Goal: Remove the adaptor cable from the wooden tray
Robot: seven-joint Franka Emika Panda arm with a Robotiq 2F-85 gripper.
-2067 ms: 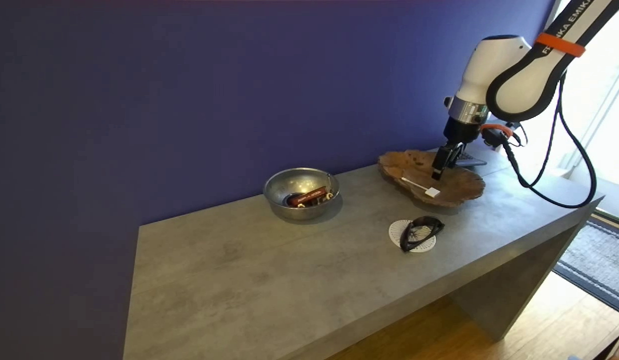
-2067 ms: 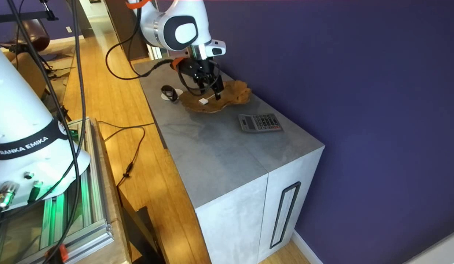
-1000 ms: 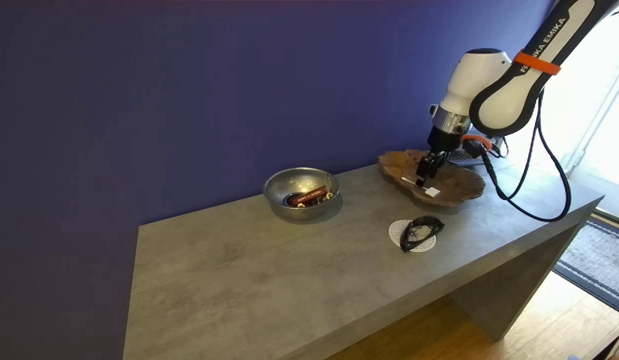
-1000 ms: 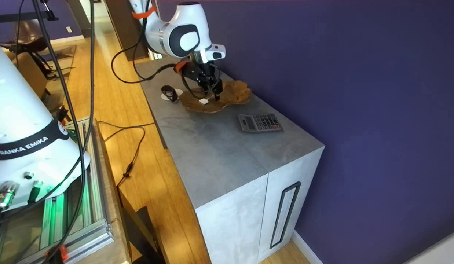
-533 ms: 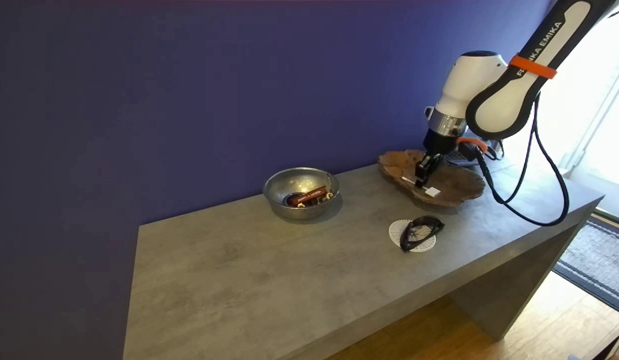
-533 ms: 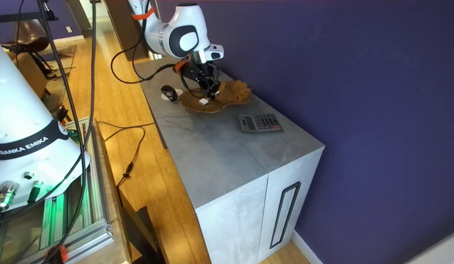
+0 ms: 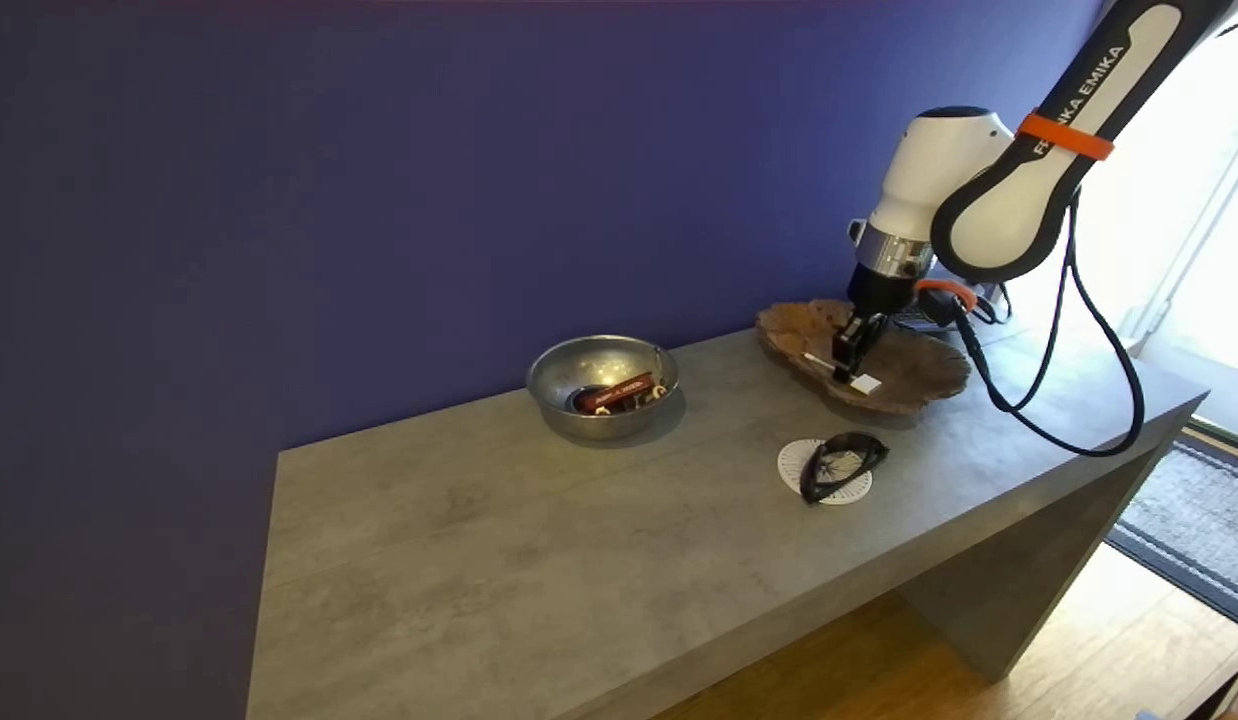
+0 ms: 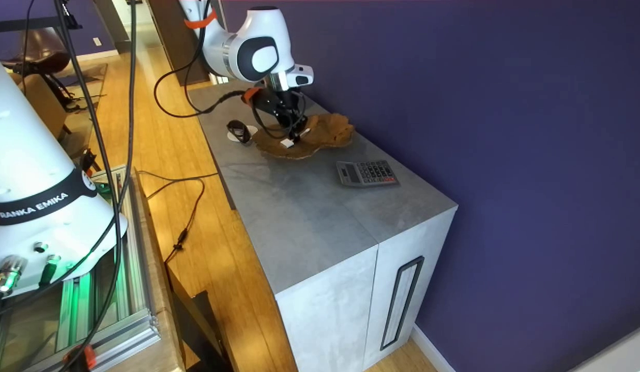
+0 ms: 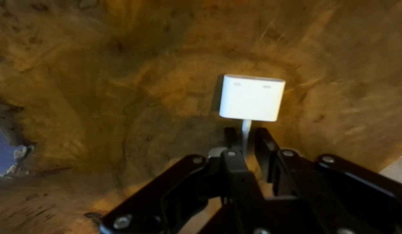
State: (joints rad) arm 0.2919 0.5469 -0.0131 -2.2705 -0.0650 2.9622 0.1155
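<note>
The adaptor cable (image 9: 252, 98) lies in the wooden tray (image 9: 90, 97), its white block uppermost in the wrist view and its thin lead running down from it. My gripper (image 9: 245, 132) straddles that lead just below the block. Its fingers (image 9: 264, 143) stand close together but apart, with a narrow gap visible on each side of the lead. The lower part of the lead is hidden by the gripper. In both exterior views the gripper (image 7: 845, 374) points down into the tray (image 7: 919, 375), low over the cable, and the white block (image 8: 287, 142) rests on the wood.
A metal bowl (image 7: 597, 425) with several items inside stands along the wall from the tray. Dark glasses (image 7: 821, 488) sit on a white round mat (image 7: 794, 462) by the tray's front side. A calculator (image 8: 369, 173) lies beyond the tray's other end. The purple wall (image 7: 479, 200) runs close behind.
My gripper has come down and over to the cable, and its fingers have drawn closer together around the lead. The adaptor cable and tray look unmoved.
</note>
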